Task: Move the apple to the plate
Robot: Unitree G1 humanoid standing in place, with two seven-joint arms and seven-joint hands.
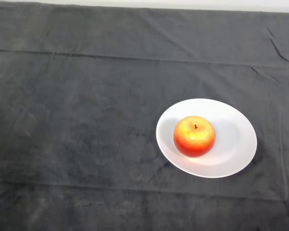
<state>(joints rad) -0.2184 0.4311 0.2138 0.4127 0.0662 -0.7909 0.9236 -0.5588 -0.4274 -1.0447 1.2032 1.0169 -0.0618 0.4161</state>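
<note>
We see the red and yellow apple sitting on the white plate, stem up, on the dark cloth.

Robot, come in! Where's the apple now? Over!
Apple sits upright on the white plate, left of centre. Nothing else on the dark cloth around it. Job looks done. Over.

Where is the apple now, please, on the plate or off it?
On it: the apple sits stem-up inside the white plate, left of its middle.
</note>
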